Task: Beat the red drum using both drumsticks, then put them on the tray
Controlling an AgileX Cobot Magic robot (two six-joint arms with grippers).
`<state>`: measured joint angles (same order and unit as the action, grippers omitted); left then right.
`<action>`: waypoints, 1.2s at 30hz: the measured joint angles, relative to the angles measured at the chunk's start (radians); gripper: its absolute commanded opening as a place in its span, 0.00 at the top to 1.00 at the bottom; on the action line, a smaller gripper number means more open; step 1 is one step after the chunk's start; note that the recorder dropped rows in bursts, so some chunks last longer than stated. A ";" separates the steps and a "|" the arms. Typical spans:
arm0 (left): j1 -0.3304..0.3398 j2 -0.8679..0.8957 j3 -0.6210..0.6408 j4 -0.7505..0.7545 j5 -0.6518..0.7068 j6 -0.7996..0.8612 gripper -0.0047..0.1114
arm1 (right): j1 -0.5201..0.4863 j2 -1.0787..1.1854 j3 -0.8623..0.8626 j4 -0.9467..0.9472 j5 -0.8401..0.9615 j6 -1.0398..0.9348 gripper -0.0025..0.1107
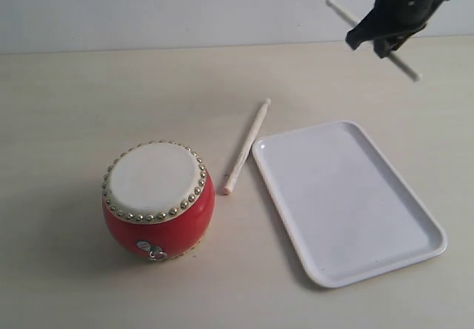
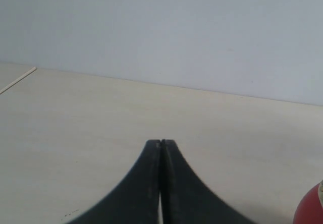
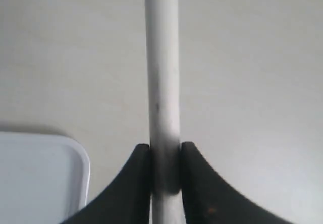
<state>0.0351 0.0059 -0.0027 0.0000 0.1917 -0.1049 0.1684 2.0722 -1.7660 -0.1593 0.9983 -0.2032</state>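
Note:
The red drum [image 1: 158, 199] with its cream skin stands at the front left of the table; its red edge [image 2: 310, 209] shows in the left wrist view. One drumstick [image 1: 246, 146] lies on the table between the drum and the white tray [image 1: 348, 199]. The other drumstick [image 3: 162, 67] is held in the air by my right gripper [image 1: 385, 44], which is shut on it above the table beyond the tray's far end. A corner of the tray [image 3: 40, 176] shows below it. My left gripper [image 2: 161, 143] is shut with nothing in it, well above bare table; it is outside the exterior view.
A pale wall [image 1: 163, 7] runs along the table's far edge. In the left wrist view the thin end of a stick [image 2: 17, 80] lies far off on the table.

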 measured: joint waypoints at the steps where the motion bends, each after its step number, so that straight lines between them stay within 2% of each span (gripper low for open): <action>1: 0.000 0.000 0.000 0.000 0.000 0.000 0.96 | -0.014 -0.037 0.026 0.000 0.002 0.017 0.98; 7: 0.000 0.000 0.000 0.000 0.000 0.000 0.96 | -0.049 -0.341 0.265 -0.011 -0.046 0.102 0.98; 12: 0.000 0.000 0.000 0.000 0.000 0.000 0.96 | -0.049 -0.728 0.572 0.124 -0.183 0.109 0.98; 16: 0.000 0.000 0.000 0.000 0.000 0.000 0.96 | -0.049 -0.901 0.690 0.138 -0.189 0.083 0.98; 23: 0.000 0.000 0.000 -0.024 -0.016 -0.023 0.96 | -0.049 -1.037 0.730 0.159 -0.166 0.083 0.98; 28: 0.000 0.000 0.000 -0.292 -0.147 -0.356 0.96 | -0.049 -1.039 0.730 0.200 -0.154 0.081 0.98; 36: 0.000 0.000 0.000 -0.367 -0.265 -0.419 0.96 | -0.049 -1.039 0.730 0.212 -0.143 0.061 0.98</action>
<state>0.0351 0.0059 -0.0027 -0.3668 -0.0731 -0.5238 0.1189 1.0327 -1.0365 0.0531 0.8548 -0.1419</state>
